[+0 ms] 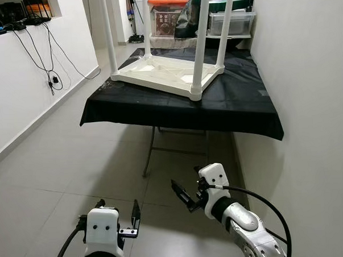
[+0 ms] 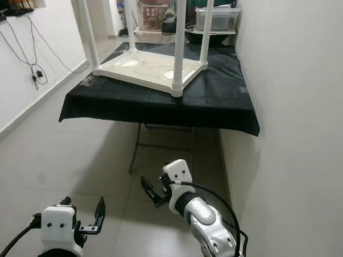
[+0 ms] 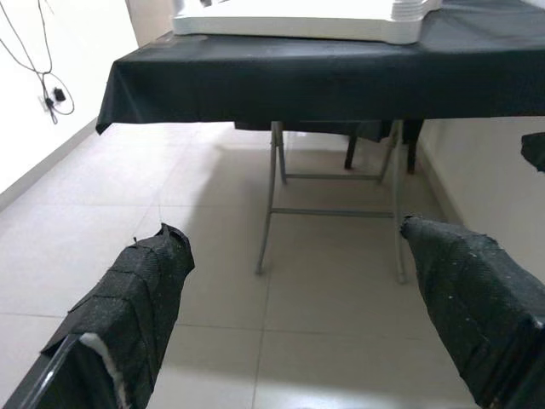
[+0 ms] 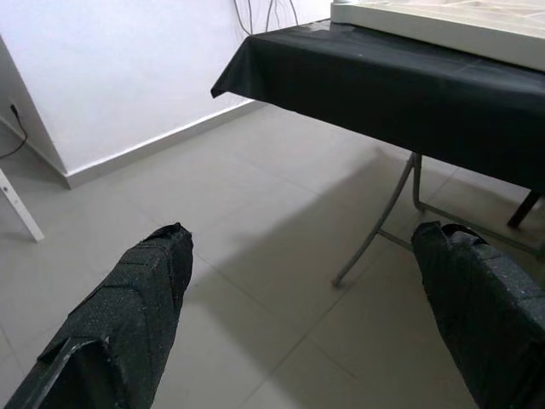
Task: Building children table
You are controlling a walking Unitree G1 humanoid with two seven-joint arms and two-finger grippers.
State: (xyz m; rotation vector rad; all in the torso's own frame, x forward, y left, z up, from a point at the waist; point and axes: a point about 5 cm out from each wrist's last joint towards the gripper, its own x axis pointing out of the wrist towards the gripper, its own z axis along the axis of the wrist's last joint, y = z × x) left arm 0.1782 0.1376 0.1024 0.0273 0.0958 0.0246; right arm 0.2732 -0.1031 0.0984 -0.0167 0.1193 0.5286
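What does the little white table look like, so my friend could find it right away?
Look for the folding table with the black cloth against the right-hand wall. On top lies the white children's table, flipped upside down with its flat top on the cloth. Its round white legs stick straight up, unlike the storage boxes behind it.

Clear storage bins (image 1: 230, 22) sit beyond — cables (image 1: 40, 49), perhaps chargers, hang leftward.

Even, bright indoor light; soft shadow on floor (image 1: 162, 180) under black-draped table (image 1: 159, 106); head views sharp, wrist-view fingers (image 3: 136, 298) slightly blurred
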